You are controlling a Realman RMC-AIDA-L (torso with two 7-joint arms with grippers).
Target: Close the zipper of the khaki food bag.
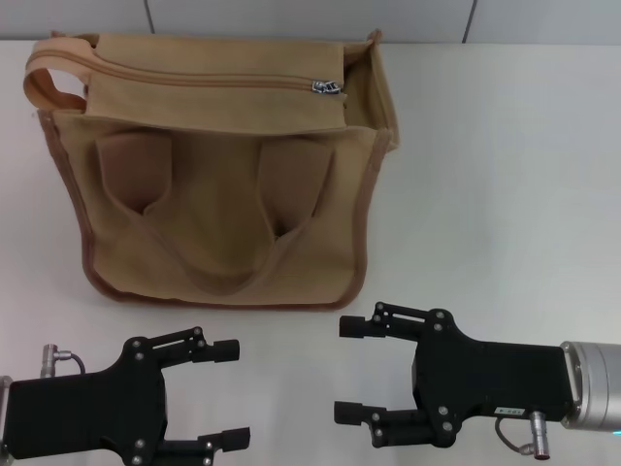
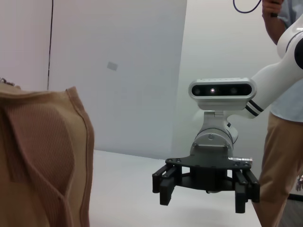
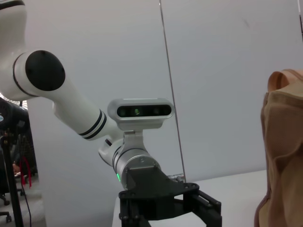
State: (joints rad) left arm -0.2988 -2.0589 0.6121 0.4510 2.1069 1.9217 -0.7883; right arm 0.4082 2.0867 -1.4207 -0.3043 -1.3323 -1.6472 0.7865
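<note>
— Where is the zipper (image 1: 209,85) standing?

— It's running across the top of the khaki food bag (image 1: 218,175) at the table's (image 1: 505,194) far side; its pull tab (image 1: 327,88) is sitting near the right end, a short stretch seemingly left.

— And your grippers?

— Left gripper (image 1: 225,393) and right gripper (image 1: 354,369) are both waiting near you, jaws apart, holding nothing. Nothing is blocking your reach.

Upright khaki food bag (image 1: 223,194), zipper (image 1: 209,83) nearly shut
</note>
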